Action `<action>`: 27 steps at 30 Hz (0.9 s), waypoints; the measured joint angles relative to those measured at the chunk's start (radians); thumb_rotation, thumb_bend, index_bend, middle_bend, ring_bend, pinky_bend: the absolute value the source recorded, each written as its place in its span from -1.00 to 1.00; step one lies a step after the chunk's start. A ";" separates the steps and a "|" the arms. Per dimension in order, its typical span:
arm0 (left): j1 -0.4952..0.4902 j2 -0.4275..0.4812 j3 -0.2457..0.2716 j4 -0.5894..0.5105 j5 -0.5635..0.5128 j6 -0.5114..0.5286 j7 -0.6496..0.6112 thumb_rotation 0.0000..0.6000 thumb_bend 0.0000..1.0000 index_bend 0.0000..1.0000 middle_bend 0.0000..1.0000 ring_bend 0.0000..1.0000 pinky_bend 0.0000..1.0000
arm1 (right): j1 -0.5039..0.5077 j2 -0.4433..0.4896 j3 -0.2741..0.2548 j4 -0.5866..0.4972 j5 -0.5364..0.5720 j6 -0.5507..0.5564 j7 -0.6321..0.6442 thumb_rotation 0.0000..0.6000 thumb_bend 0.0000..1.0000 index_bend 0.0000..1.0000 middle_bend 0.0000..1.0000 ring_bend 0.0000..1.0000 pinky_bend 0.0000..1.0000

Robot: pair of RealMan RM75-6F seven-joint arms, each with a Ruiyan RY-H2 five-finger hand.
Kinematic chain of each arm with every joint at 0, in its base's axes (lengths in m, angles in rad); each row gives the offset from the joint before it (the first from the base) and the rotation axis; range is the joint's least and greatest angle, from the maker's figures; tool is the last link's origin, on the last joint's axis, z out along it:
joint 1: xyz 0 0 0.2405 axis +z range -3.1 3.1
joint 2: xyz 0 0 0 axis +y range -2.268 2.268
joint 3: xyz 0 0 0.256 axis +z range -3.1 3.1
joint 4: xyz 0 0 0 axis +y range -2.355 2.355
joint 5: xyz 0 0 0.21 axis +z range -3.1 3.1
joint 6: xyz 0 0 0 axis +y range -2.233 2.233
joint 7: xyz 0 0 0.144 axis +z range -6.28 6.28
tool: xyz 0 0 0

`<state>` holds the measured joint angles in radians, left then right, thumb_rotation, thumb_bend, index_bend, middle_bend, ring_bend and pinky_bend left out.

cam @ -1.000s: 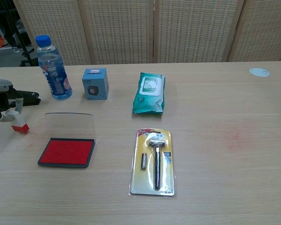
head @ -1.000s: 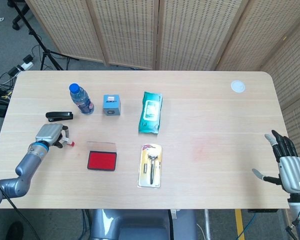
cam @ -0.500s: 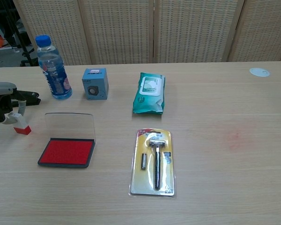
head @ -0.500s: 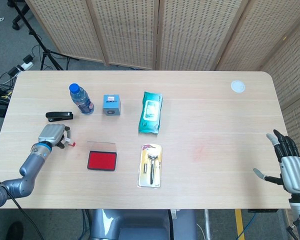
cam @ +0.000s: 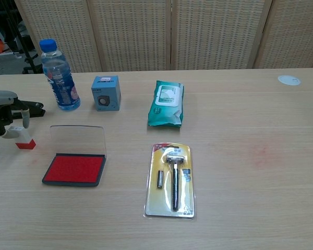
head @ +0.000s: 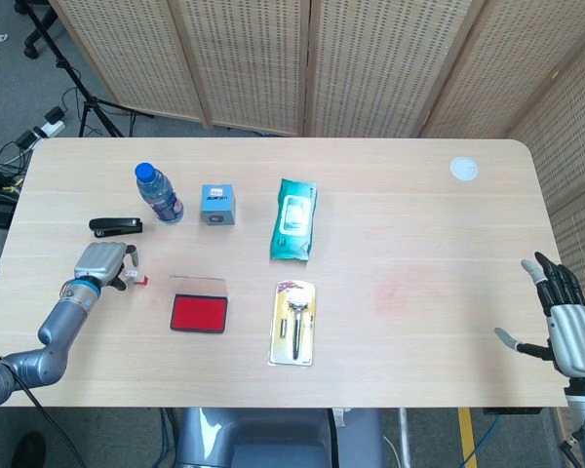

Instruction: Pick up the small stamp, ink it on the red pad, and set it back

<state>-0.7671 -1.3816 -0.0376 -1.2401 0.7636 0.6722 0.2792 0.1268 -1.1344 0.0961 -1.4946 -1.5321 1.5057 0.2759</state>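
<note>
The small stamp (head: pixel 135 279) (cam: pixel 24 139) has a white body and a red base and stands near the table's left edge. My left hand (head: pixel 102 263) (cam: pixel 5 112) has let go of it, with fingers on either side of the white body. The red base sits at or just over the tabletop; I cannot tell whether it touches. The red ink pad (head: pixel 199 314) (cam: pixel 74 169) lies open to the right of the stamp, its clear lid (cam: pixel 77 139) raised at the back. My right hand (head: pixel 565 327) hangs off the table's right front corner, fingers apart, holding nothing.
A black stapler (head: pixel 115 225) lies just behind my left hand. Further back stand a water bottle (cam: pixel 58 75) and a small blue box (cam: pixel 106 92). A green wipes pack (cam: pixel 167 103) and a razor blister pack (cam: pixel 172 179) lie mid-table. A white disc (head: pixel 463 169) sits far right.
My left hand has lowered slightly with the stamp, which went from tilted to more upright. The right hand barely moved.
</note>
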 measured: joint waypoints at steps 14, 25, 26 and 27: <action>0.044 0.180 0.008 -0.206 0.109 0.099 -0.010 1.00 -0.49 -0.57 -0.41 -0.19 0.13 | -0.002 0.004 0.000 -0.007 -0.006 0.008 0.003 1.00 -1.00 -1.00 -1.00 -1.00 -1.00; 0.287 0.282 -0.003 -0.291 0.398 0.512 -0.302 1.00 -0.67 -1.00 -1.00 -1.00 -1.00 | -0.005 0.006 -0.004 -0.018 -0.021 0.019 -0.001 1.00 -1.00 -1.00 -1.00 -1.00 -1.00; 0.311 0.275 -0.004 -0.284 0.409 0.546 -0.320 1.00 -0.67 -1.00 -1.00 -1.00 -1.00 | -0.005 0.006 -0.005 -0.018 -0.023 0.021 -0.001 1.00 -1.00 -1.00 -1.00 -1.00 -1.00; 0.336 0.264 -0.004 -0.275 0.418 0.578 -0.337 1.00 -0.67 -1.00 -1.00 -1.00 -1.00 | -0.006 0.006 -0.006 -0.018 -0.026 0.023 -0.002 1.00 -1.00 -1.00 -1.00 -1.00 -1.00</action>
<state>-0.4313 -1.1173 -0.0416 -1.5149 1.1813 1.2503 -0.0573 0.1209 -1.1283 0.0904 -1.5130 -1.5578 1.5284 0.2739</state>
